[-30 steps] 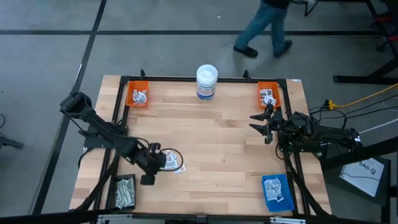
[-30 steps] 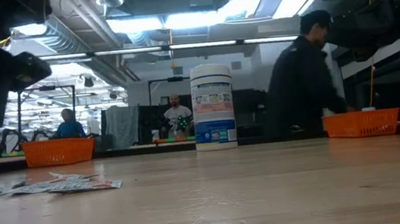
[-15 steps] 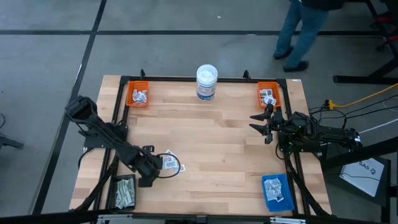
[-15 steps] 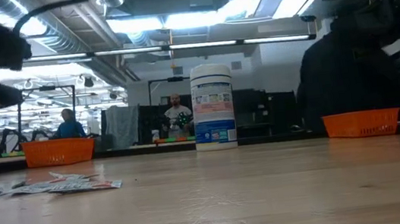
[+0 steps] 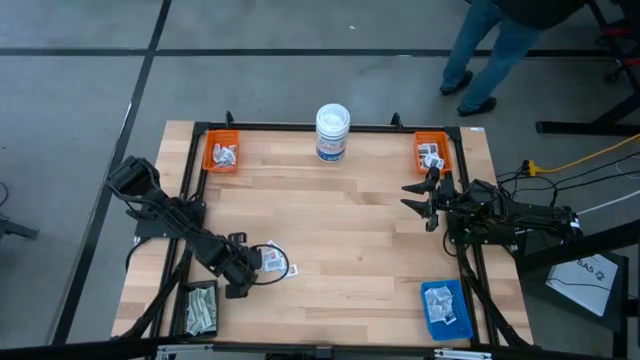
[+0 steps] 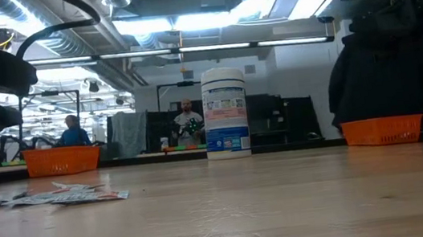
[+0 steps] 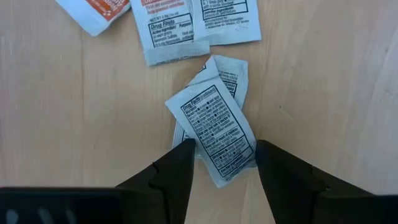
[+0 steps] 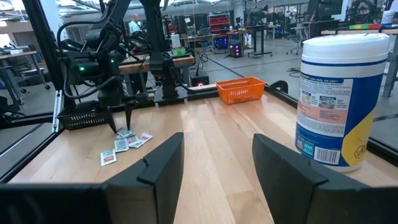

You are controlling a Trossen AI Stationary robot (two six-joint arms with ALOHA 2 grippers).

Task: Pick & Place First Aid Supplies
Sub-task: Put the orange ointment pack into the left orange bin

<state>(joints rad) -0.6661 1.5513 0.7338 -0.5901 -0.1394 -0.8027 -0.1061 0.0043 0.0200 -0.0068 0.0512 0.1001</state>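
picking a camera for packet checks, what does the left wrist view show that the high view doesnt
Only the left wrist view: print on the packets, one black-printed packet lying between the open left claw fingers, over another. Only the high view: two orange trays, blue tray, black tray, white tub, the waiting right claw, a person's legs. Both: the loose packet pile on the wooden table.
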